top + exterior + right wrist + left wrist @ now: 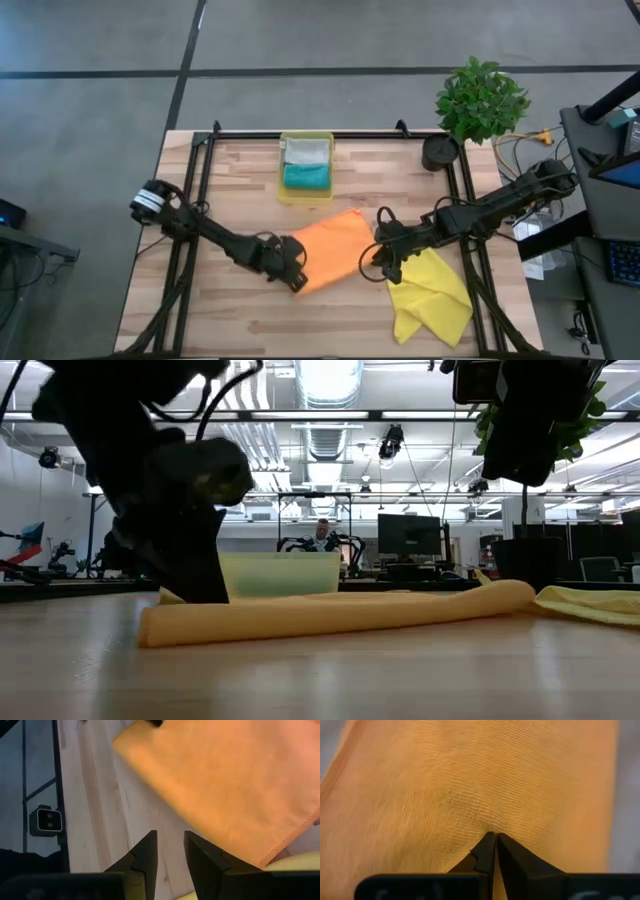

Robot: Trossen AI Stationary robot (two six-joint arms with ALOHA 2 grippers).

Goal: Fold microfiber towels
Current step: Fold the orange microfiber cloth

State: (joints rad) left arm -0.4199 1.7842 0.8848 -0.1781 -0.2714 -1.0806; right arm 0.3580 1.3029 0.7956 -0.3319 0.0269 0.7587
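This looks like a big robot lab or open office. In the low view, the top of the frame shows a high ceiling with long lights [325,380] and bare pipes [330,440]. In the middle sits a dark computer screen [410,535], and a person [322,535] is just to the left of it. More desks and machines stand at the far left (too small to tell what they are). In the high view, a wooden worktop [250,320] stands on a grey floor [90,60], with a potted plant [482,98] at the upper right and loose wires [520,150] beside it.
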